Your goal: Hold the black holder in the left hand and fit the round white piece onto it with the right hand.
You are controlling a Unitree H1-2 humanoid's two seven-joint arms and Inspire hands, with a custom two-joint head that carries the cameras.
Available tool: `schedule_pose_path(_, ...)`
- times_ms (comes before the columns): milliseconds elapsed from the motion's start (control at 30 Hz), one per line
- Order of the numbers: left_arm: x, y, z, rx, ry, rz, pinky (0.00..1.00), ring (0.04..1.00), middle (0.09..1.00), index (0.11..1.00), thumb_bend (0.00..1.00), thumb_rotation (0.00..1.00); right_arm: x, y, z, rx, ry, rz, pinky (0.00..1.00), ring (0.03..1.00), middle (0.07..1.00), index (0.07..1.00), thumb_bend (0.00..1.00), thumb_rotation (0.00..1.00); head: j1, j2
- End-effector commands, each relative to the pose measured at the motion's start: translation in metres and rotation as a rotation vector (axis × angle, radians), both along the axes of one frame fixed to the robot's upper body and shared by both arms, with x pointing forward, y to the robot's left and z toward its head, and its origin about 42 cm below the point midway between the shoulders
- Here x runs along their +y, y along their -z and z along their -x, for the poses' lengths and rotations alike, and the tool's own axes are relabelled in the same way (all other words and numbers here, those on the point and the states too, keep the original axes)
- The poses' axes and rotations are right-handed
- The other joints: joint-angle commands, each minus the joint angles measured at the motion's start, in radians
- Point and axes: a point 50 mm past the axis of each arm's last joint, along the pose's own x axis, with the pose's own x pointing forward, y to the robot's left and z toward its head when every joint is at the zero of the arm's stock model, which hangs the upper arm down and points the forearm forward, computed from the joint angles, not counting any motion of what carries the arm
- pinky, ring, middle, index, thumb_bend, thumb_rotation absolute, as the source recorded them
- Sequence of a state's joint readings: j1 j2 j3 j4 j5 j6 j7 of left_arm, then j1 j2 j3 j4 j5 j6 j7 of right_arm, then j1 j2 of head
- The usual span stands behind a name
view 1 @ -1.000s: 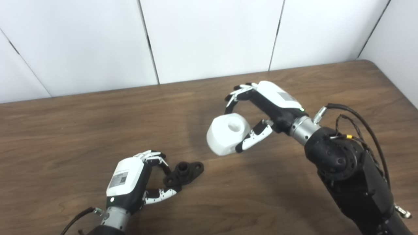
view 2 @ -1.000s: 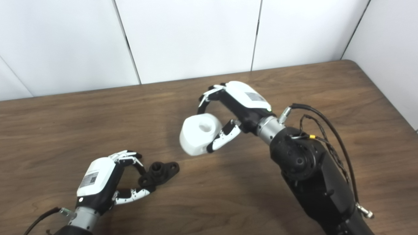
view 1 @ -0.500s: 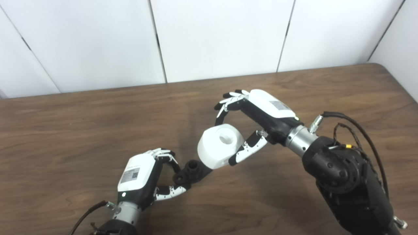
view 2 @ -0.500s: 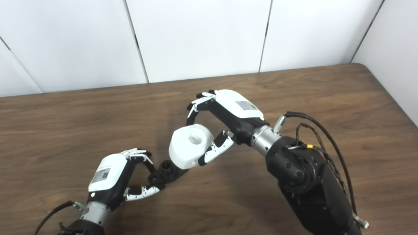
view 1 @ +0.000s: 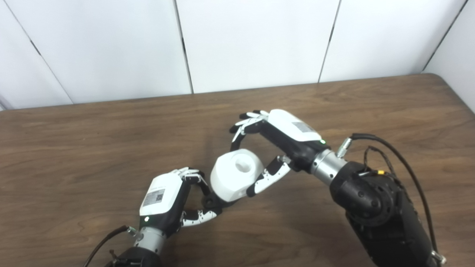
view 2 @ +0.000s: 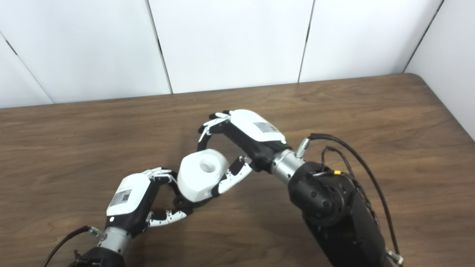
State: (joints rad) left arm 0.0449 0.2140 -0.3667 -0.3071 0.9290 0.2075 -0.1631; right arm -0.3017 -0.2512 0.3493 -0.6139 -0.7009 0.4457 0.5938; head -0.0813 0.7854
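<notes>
My left hand (view 1: pixel 165 202) is shut on the black holder (view 1: pixel 211 202), pinching one end between fingers and thumb just above the table. My right hand (view 1: pixel 276 146) is shut on the round white piece (view 1: pixel 235 178), a thick puck with a hole in its top face. The white piece sits directly over the holder and hides most of it; only a dark edge shows under it. I cannot tell whether the two parts touch. The same shows in the right eye view, with the white piece (view 2: pixel 200 178) over the holder (view 2: pixel 185 202).
The brown wooden table (view 1: pixel 74 148) runs to white wall panels at the back and right. My right forearm with its loose black cables (view 1: pixel 386 163) fills the lower right.
My right hand has carried the white piece down and left until it covers the holder. My left hand has kept its grip on the holder. The camera has shifted a little.
</notes>
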Motion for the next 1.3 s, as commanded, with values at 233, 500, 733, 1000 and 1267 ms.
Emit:
schedule_pose_path(233, -0.007, 0.013, 0.006, 0.093, 0.034, -0.018, 0.86, 0.858, 0.779, 0.487, 0.52, 0.05, 0.009, -0.011, -0.006, -0.081, -0.025, 0.014, 1.00, 0.942, 0.808, 0.482, 0.52, 0.14, 0.001, 0.001)
schedule_pose_path(500, -0.007, 0.012, 0.006, 0.087, 0.034, -0.017, 0.86, 0.852, 0.775, 0.487, 0.52, 0.05, 0.011, -0.005, -0.010, -0.074, -0.025, 0.026, 1.00, 0.943, 0.811, 0.481, 0.53, 0.14, 0.001, 0.003)
schedule_pose_path(733, -0.008, 0.012, 0.006, 0.091, 0.034, -0.018, 0.86, 0.858, 0.779, 0.487, 0.52, 0.05, 0.014, -0.001, -0.012, -0.076, -0.024, 0.040, 1.00, 0.940, 0.810, 0.481, 0.53, 0.14, -0.004, 0.002)
schedule_pose_path(1000, -0.011, 0.010, 0.007, 0.081, 0.039, -0.015, 0.85, 0.852, 0.775, 0.487, 0.52, 0.05, 0.021, 0.000, -0.011, -0.091, -0.040, 0.065, 1.00, 0.954, 0.812, 0.481, 0.52, 0.14, 0.004, 0.010)
schedule_pose_path(1267, -0.016, 0.004, 0.007, 0.080, 0.044, -0.011, 0.86, 0.854, 0.774, 0.487, 0.52, 0.05, 0.021, -0.003, -0.010, -0.107, -0.050, 0.076, 1.00, 0.957, 0.812, 0.481, 0.52, 0.14, 0.029, 0.039)
